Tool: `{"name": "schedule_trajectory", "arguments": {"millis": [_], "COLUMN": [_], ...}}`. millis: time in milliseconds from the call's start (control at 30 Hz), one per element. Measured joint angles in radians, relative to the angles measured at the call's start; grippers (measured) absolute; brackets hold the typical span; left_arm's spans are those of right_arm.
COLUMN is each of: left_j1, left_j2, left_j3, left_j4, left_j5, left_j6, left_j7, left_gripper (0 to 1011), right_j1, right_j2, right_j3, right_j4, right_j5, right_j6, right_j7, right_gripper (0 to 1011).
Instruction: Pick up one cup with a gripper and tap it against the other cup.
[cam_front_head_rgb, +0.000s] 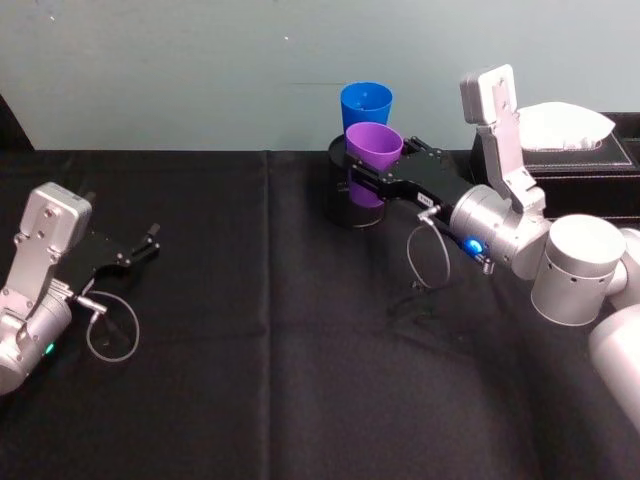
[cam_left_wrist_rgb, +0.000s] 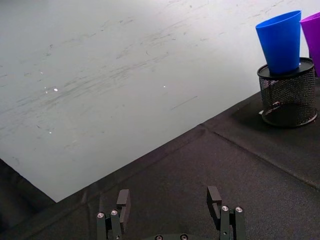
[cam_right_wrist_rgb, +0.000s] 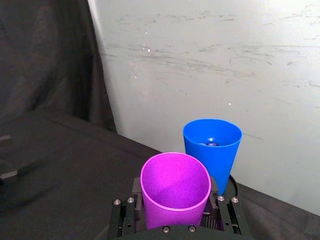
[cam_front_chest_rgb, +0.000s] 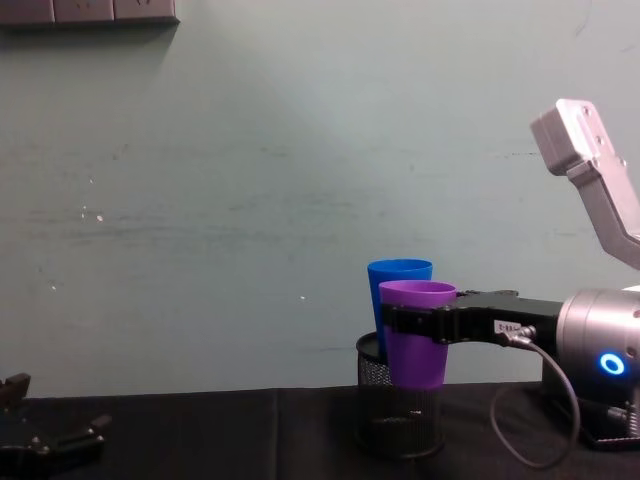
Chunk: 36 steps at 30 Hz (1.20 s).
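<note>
The right hand is clenched on the upright purple tapered plastic tumbler, held aloft; the bright blue plastic tumbler, seated on a black mesh cylinder, stands just beyond it. The left hand, released, lies well apart

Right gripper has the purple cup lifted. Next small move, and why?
Probably ease the right gripper forward until the purple cup taps the blue cup: it hangs just in front of the blue one, which stands on the mesh holder, contact unclear. Left gripper sits open, far left.
</note>
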<state>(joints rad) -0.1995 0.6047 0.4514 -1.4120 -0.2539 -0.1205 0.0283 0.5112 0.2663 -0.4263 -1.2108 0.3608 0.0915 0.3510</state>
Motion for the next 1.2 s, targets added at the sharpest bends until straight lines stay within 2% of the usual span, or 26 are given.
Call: {"name": "schedule_trajectory", "arguments": {"millis": [433, 933, 1200], "left_j1": [0.000, 0.000, 0.000], "left_j2": [0.000, 0.000, 0.000], "left_j3": [0.000, 0.000, 0.000], "left_j4": [0.000, 0.000, 0.000], "left_j5": [0.000, 0.000, 0.000], "left_j6": [0.000, 0.000, 0.000], "left_j7": [0.000, 0.000, 0.000], "left_gripper": [1005, 1005, 1005], "right_j1": [0.040, 0.097, 0.106], "right_j2": [-0.041, -0.080, -0.091], "right_j3": [0.019, 0.026, 0.033], "right_j4": [0.067, 0.149, 0.164], "right_j5": [-0.029, -0.061, -0.069], "right_j6": [-0.022, -0.046, -0.049], "right_j7": [0.018, 0.031, 0.032], "right_gripper": [734, 733, 734]}}
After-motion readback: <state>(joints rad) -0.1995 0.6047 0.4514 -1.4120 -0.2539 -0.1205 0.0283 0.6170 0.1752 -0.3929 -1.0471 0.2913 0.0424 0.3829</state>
